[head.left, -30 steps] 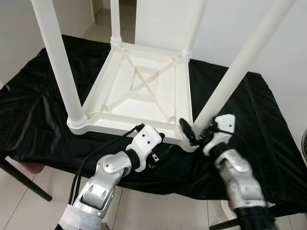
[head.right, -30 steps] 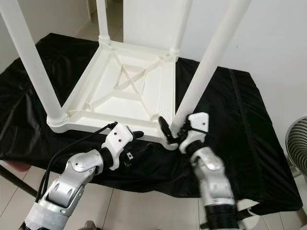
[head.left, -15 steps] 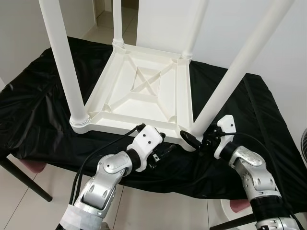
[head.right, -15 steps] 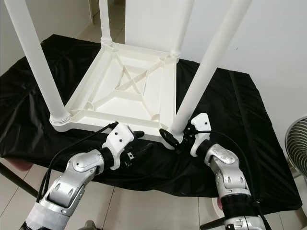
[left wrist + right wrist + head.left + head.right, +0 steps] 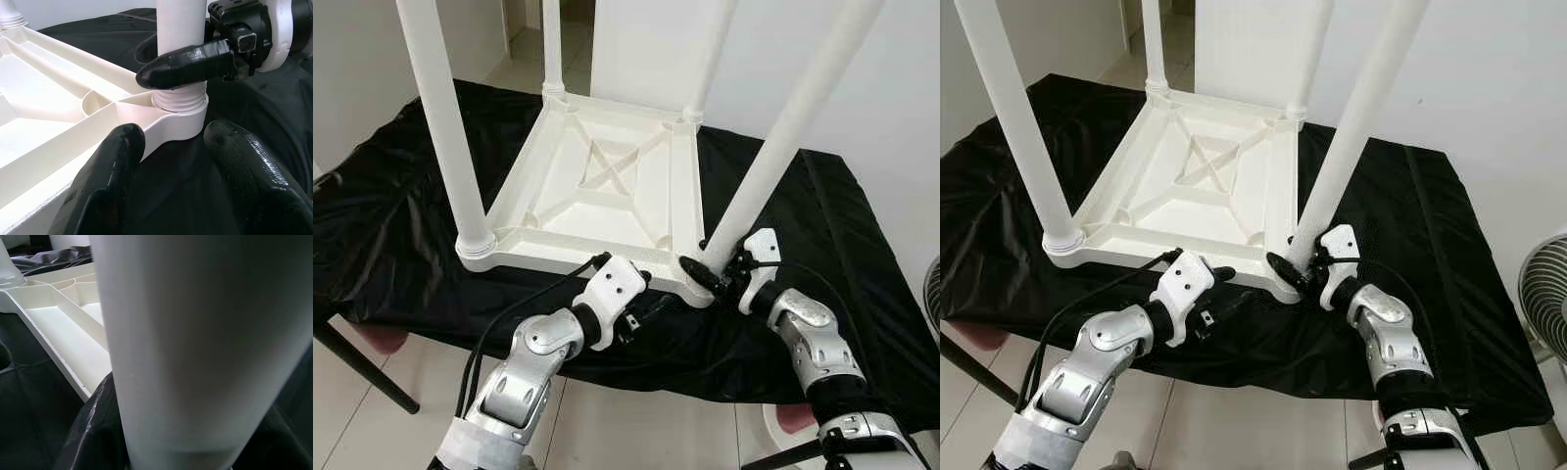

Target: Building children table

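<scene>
A white children's table (image 5: 607, 186) lies upside down on a black cloth, its legs pointing up. My right gripper (image 5: 710, 269) is shut on the base of the near right leg (image 5: 783, 137), just above the corner socket (image 5: 178, 105). In the right wrist view the leg (image 5: 195, 333) sits between the black fingers (image 5: 93, 431). The left gripper (image 5: 656, 304) is open at the tabletop's front edge, close to that corner. In the left wrist view its fingers (image 5: 105, 181) stand apart before the socket, with a right finger (image 5: 190, 61) lying across the leg.
The black cloth (image 5: 391, 225) covers a larger table and hangs over its front edge. A fan (image 5: 1542, 294) stands on the floor at the right. A dark table leg (image 5: 362, 367) and a reddish seat (image 5: 382, 338) are low on the left. A white wall is behind.
My right forearm has swung out to the right and the wrist has turned around the leg's base. The near right leg now stands a little more upright. The left arm has stayed put.
</scene>
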